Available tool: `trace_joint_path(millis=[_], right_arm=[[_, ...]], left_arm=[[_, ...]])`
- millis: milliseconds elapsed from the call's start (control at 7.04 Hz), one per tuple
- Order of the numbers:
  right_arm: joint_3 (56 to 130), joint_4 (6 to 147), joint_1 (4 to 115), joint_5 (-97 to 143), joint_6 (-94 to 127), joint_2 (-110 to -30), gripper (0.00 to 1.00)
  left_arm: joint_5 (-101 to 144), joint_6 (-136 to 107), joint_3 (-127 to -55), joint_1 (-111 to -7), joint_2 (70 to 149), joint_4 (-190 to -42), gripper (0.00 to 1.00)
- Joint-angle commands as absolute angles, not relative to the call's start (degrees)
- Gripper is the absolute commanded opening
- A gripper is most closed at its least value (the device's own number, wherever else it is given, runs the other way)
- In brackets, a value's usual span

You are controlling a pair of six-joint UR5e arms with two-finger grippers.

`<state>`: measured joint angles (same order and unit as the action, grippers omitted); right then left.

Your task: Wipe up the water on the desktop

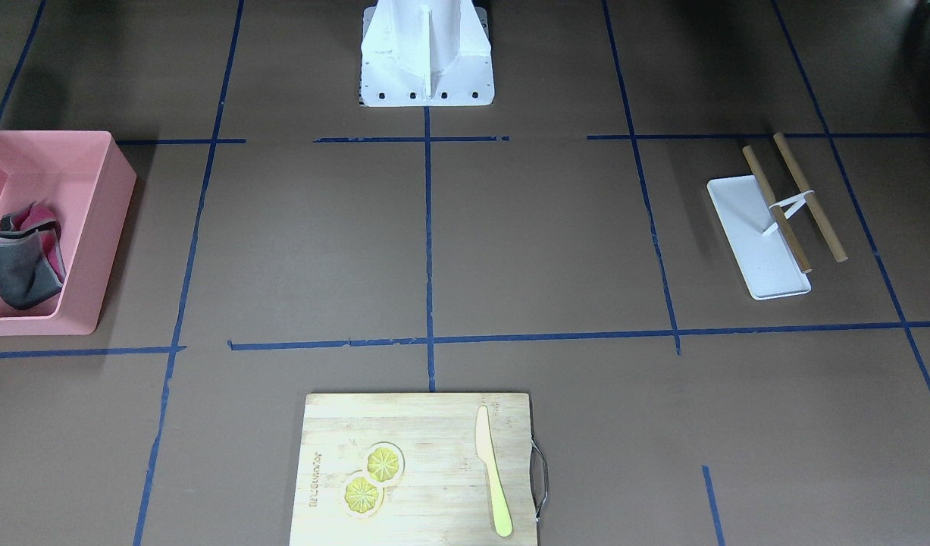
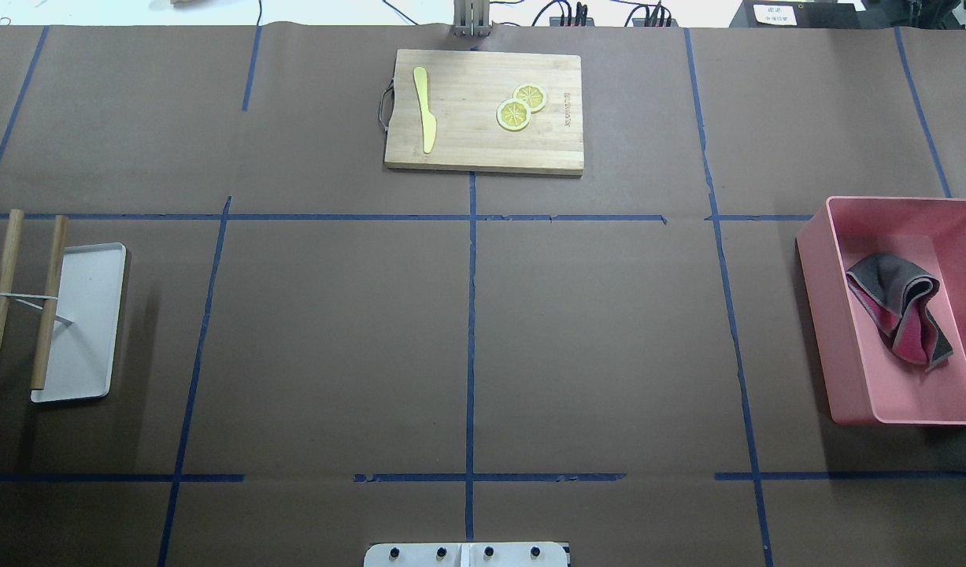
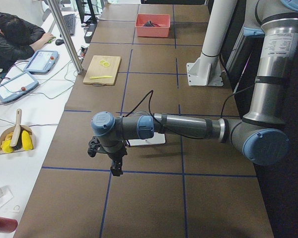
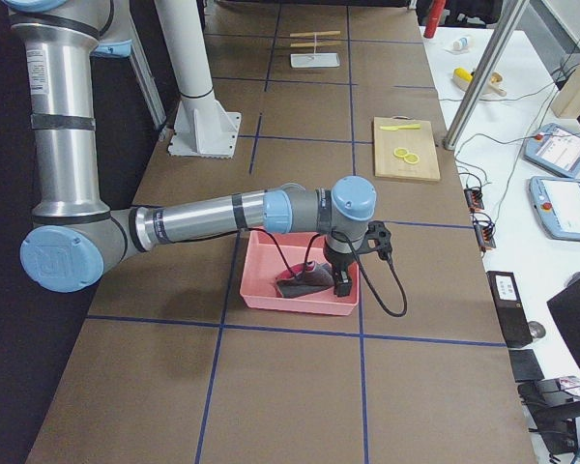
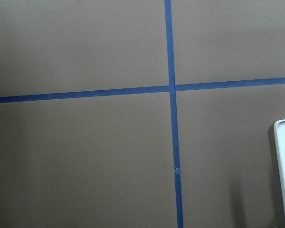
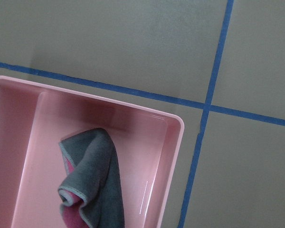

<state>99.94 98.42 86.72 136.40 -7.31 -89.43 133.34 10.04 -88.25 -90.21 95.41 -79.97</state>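
Front-facing view: brown worktop (image 1: 540,250) with blue tape lines, no arm in sight. A grey-and-pink cloth (image 1: 26,260) lies crumpled in a pink bin (image 1: 104,227) at the picture's left edge, which is the robot's right side. White tray (image 1: 753,243) with two wooden sticks (image 1: 809,197) sits on the other side; cutting board (image 1: 419,470) with lemon slices (image 1: 372,478) and a yellow knife (image 1: 493,474) at the near edge. No water shows anywhere on the brown surface; too faint to tell, or absent.

Overhead view: same layout, bin at right, cloth bunched in its middle, long fold running roughly along the bin's length. No arms visible here either.

Left side view: the near arm's pincer (image 3: 116,166) hangs over bare worktop close to the tray, far from the bin. Its fingers are apart.

Right side view: the near arm's pincer (image 4: 343,280) hangs right over the bin, cloth directly beneath and slightly toward the robot. Its fingers are apart. My judgement: the right arm is plainly the nearer one for fetching the cloth, with a drop almost straight down.

Left wrist view: only tape cross and a tray corner; no fingers in shot.

Right wrist view: bin corner and cloth low in the picture, cloth cut off at the bottom edge; no fingers visible.
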Motion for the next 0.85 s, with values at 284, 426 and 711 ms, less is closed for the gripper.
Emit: trace_joint_path(millis=[284,426,711], right_arm=[[90.7,94.3,90.4,137.2,-8.8,-88.8,1.0],[89.2,90.2,91.8,137.5,-7.1,-89.8,1.0],[89.0,88.3,91.9,137.5,-3.7,-90.6,1.0]], left_arm=[[135.4,12.4,-86.6,-90.9,94.0,-82.1,1.0],[135.4,12.3,-86.6,-90.9,94.1,-82.1,1.0],[135.4,12.3,-86.7,-90.9,94.2,-82.1,1.0]])
